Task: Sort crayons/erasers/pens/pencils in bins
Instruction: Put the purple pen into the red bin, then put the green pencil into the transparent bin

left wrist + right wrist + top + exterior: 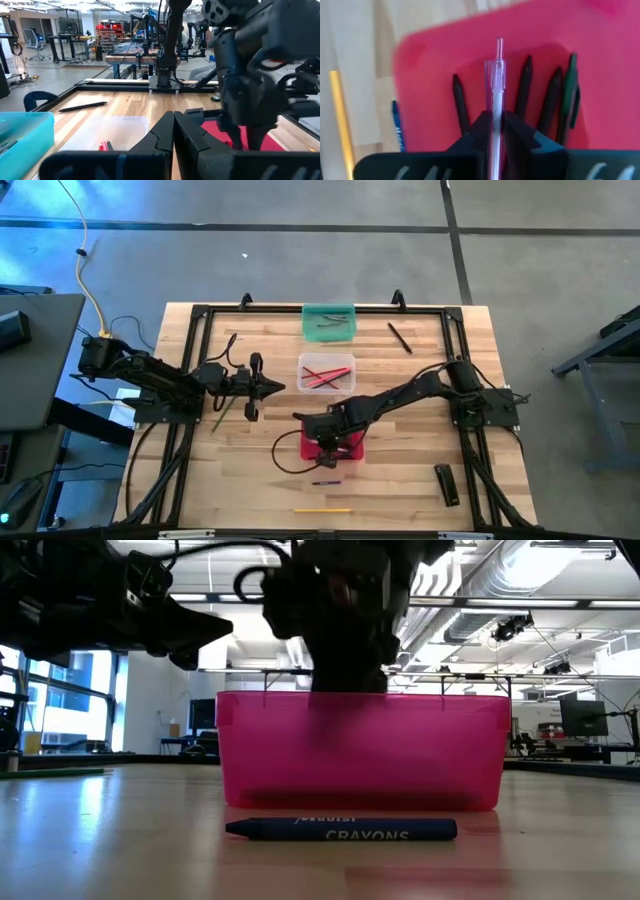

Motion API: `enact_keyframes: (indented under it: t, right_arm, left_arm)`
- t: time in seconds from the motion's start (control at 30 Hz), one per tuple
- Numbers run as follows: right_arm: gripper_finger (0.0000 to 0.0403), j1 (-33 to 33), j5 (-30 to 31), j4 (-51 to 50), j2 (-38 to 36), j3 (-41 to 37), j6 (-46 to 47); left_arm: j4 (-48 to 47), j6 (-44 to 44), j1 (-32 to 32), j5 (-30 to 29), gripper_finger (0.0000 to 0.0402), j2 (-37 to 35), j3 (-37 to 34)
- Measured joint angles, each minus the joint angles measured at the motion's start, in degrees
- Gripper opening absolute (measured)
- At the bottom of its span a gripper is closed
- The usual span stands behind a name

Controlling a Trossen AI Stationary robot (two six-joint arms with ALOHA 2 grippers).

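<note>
The left gripper [272, 387] hangs over the desk [420, 480] at the left of centre, its jaws shut tight on nothing; a green pencil [222, 412] lies on the wood just behind and below it. Ahead of those jaws stand the teal bin [329, 322], holding dark sticks, and the clear bin [327, 372], holding red and pink pencils [325, 376]. The right gripper [493, 120] is directly over the red bin [445, 60], jaws nearly closed on a clear, slim pen [496, 75] that points down into the bin. Below these jaws, inside the red bin, lie several dark crayons [524, 87] side by side, with a green one [571, 87] at the end of the row. Just outside the bin, near the jaws, a blue crayon [342, 829] lies flat on the desk, and a yellow pencil [322, 509] lies beyond it by the near edge. A black pen [400, 337] lies well apart toward the far right, and a flat black object [446, 484] sits near the right front corner.
</note>
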Motion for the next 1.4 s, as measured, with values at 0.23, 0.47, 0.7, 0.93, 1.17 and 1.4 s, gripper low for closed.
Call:
enact_keyframes:
  t: [0.23,0.47,0.7,0.93,1.17,1.4]
  right_arm:
    - [0.0022,-0.15,0.62,0.04,0.00,-3.59,3.48]
    - [0.0062,-0.26,3.67,-0.58,0.00,-3.66,5.05]
    - [0.0121,-0.26,2.30,-2.71,-0.94,-2.29,2.92]
    - [0.0102,-0.09,5.55,-8.44,-7.58,1.21,-2.64]
    - [0.0018,-0.49,11.33,-8.29,-14.41,0.47,-11.04]
    - [0.0011,-3.94,11.80,8.87,-23.51,-15.22,-16.54]
  left_arm:
    - [0.00,-0.01,0.00,-0.21,0.0000,0.00,0.00]
    - [0.00,-0.01,0.00,-0.33,0.0000,0.00,0.00]
    - [-0.04,0.09,0.00,-0.59,0.0000,0.00,0.00]
    - [-0.25,0.09,0.00,-0.60,0.0001,-0.02,0.00]
    - [-0.88,0.04,0.00,-0.60,0.0001,-0.02,0.00]
    - [-1.07,-0.01,0.00,-0.60,0.0001,-0.02,0.00]
